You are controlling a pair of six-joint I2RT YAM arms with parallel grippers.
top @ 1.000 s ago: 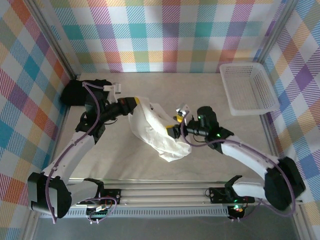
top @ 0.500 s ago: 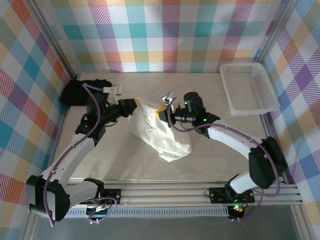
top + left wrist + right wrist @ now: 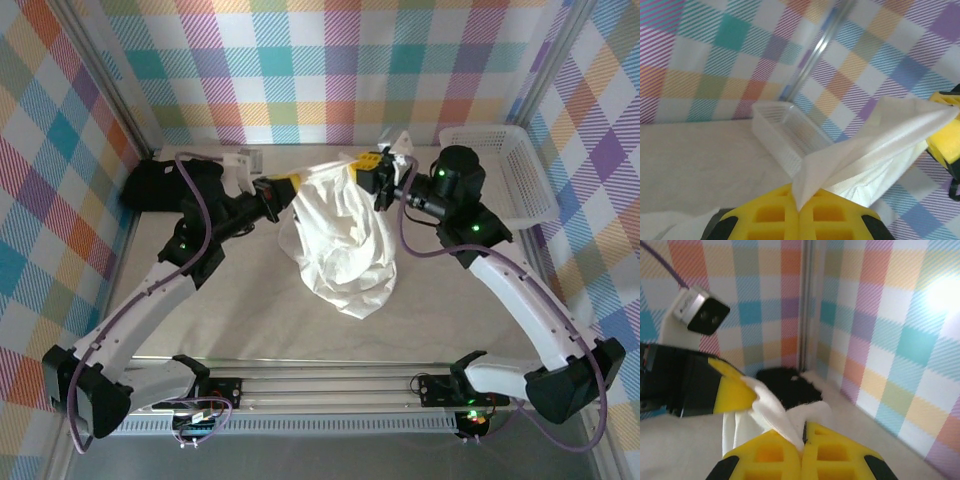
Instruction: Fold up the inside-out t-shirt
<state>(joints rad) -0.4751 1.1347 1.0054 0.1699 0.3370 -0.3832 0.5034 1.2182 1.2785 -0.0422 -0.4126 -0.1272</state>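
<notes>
The inside-out t-shirt, plain white, hangs lifted between both arms at the table's back, its lower part bunched on the table. My left gripper is shut on its upper left edge; in the left wrist view the cloth runs out from between the yellow pads towards the other gripper. My right gripper is shut on the upper right edge. In the right wrist view a white fold is pinched between its yellow pads, and the left gripper holds the cloth just beyond.
A white plastic basket stands at the back right, also in the left wrist view. A black t-shirt lies heaped at the back left corner. Checked walls close in three sides.
The right gripper closed on the t-shirt's edge. Both arms then rose and moved towards the back, lifting the shirt from a crumpled heap into a hanging spread.
</notes>
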